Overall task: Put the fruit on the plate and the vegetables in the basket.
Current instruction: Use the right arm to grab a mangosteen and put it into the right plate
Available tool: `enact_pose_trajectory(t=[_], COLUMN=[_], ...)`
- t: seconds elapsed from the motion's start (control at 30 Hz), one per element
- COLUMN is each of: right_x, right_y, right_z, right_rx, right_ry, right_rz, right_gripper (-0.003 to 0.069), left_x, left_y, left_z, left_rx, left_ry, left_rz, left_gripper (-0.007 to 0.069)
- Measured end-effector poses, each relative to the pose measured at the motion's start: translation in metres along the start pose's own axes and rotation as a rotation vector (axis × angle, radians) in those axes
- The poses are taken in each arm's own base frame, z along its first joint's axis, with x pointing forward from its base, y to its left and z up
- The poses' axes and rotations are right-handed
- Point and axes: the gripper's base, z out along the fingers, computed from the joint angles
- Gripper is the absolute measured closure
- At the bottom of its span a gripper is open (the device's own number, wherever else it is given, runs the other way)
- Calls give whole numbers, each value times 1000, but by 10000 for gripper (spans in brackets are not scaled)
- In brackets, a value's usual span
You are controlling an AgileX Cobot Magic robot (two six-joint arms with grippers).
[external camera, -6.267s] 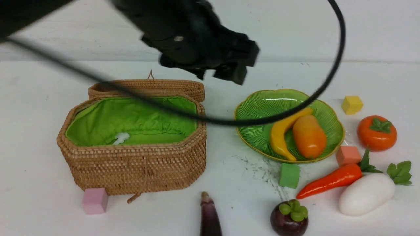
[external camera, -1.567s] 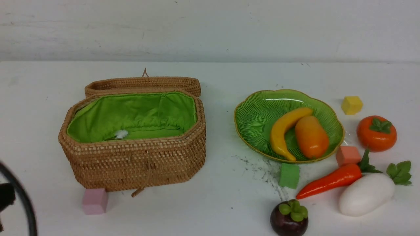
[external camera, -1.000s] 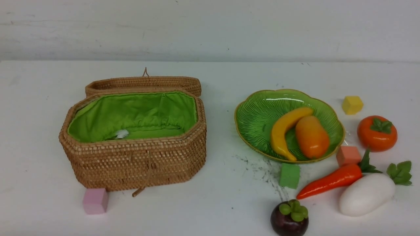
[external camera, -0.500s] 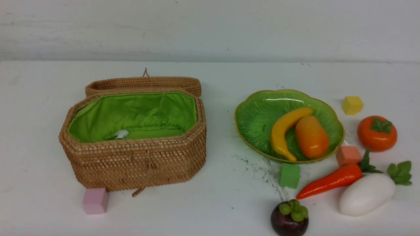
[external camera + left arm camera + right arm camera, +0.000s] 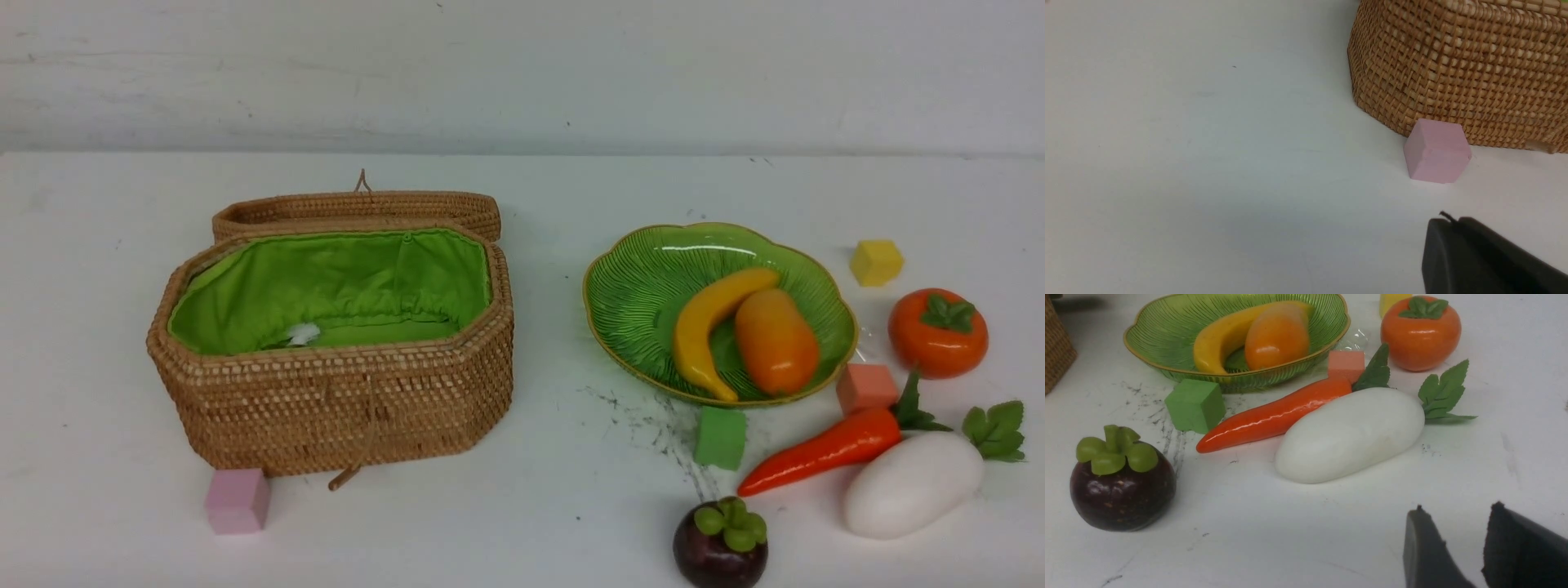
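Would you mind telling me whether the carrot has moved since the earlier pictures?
No. The carrot lies where it was, its tip just right of the green cube, its leaves by the salmon cube.

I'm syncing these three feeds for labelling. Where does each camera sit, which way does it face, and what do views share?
Front: between the arms, facing forward over basket and plate; no arm shows.
Left wrist: low, facing pink cube beside the basket; left gripper fingers shut.
Right wrist: low, facing mangosteen, carrot, radish; right gripper fingers apart, empty.
Shared: front and right wrist both show the plate.
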Motion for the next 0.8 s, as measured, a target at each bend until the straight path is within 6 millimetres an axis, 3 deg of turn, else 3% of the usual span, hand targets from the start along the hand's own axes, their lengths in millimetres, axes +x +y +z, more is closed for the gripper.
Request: enact_pose_trajectory(t=[0.2,0.5,0.8], right_x=[-1,-22,-35], right_y=[1,3,-2], right_z=[1,-2,-7], right_rx=[-9,-67,-58], right_ry=[-26,-263,-423], right_rz=[22,269,350], right_gripper=[416,416,416], left_x=[0,0,0], left_y=[0,0,0], left_z=[0,0,0], left_rx=[0,0,0], left_ry=[-1,-1,-1], left_rz=[0,0,0], left_gripper=[622,622,622])
